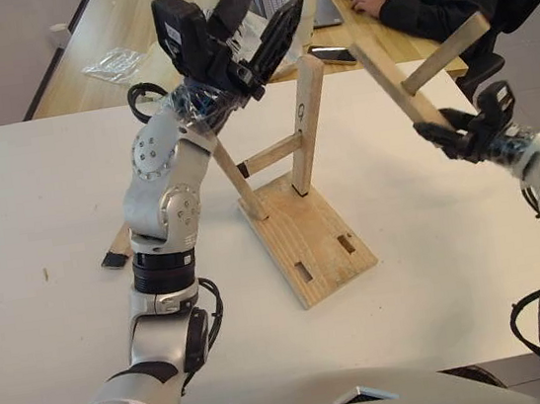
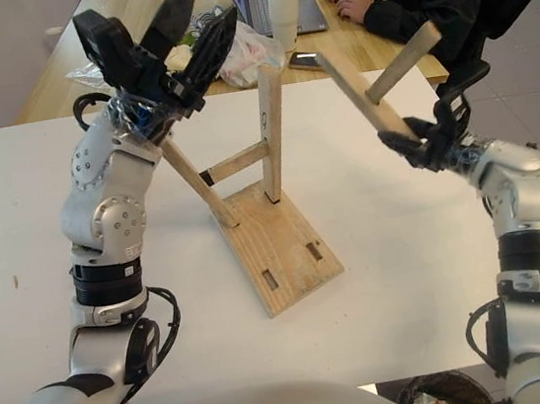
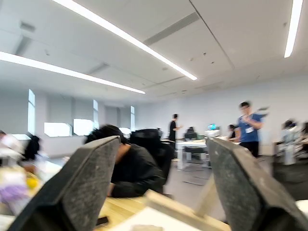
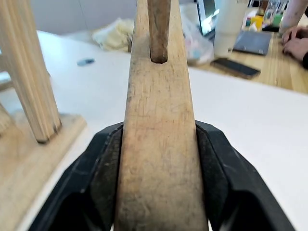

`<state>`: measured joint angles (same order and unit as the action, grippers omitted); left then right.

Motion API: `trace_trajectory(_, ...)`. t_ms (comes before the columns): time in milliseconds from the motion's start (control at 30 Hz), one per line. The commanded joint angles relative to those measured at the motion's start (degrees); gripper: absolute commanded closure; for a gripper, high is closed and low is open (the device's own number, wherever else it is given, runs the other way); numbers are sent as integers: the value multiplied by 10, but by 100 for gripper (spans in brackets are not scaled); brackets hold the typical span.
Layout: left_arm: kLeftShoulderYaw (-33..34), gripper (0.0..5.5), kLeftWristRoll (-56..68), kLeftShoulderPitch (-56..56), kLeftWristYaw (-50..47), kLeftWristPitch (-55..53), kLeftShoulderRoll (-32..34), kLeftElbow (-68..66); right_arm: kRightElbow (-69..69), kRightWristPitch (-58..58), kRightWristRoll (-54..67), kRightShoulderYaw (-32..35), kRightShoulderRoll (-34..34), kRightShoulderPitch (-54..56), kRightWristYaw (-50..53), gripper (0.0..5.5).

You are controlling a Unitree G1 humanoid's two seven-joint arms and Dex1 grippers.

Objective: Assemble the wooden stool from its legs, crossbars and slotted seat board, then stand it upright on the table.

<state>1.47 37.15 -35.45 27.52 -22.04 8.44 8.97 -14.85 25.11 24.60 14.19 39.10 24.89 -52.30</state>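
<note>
The slotted seat board [image 1: 309, 232] lies flat mid-table with two legs [image 1: 307, 122] standing in it, joined by a crossbar [image 1: 272, 153]. Two slots at its near end stay bare. My left gripper [image 1: 259, 19] hangs open in the air above the standing legs, fingers [image 3: 86, 183] spread and holding nothing. At the right, my right gripper [image 1: 455, 133] is shut on the lower end of another leg [image 1: 391, 76], raised and tilted, with a crossbar [image 1: 444, 51] stuck in its slot. The right wrist view has that leg [image 4: 161, 144] clamped between both pads.
A small dark-tipped wooden piece [image 1: 117, 250] lies on the table left of my left arm. Behind the white table stands a wooden desk [image 1: 137, 25] with a plastic bag [image 1: 112, 61], a phone [image 1: 330, 53], a laptop and a seated person.
</note>
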Motion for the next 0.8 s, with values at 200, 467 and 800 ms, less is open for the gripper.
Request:
trace_trajectory(200,-3,120,145,54,24,-185,-33,-23,256,251,252,48,-12,74,52,349)
trace_trajectory(467,61,120,301,29,28,-233,-87,-41,312,348,401,53,-31,68,118,349)
trace_trajectory(800,73,120,349,6,9,-230,-107,-39,331,380,491,36,-39,37,174,349)
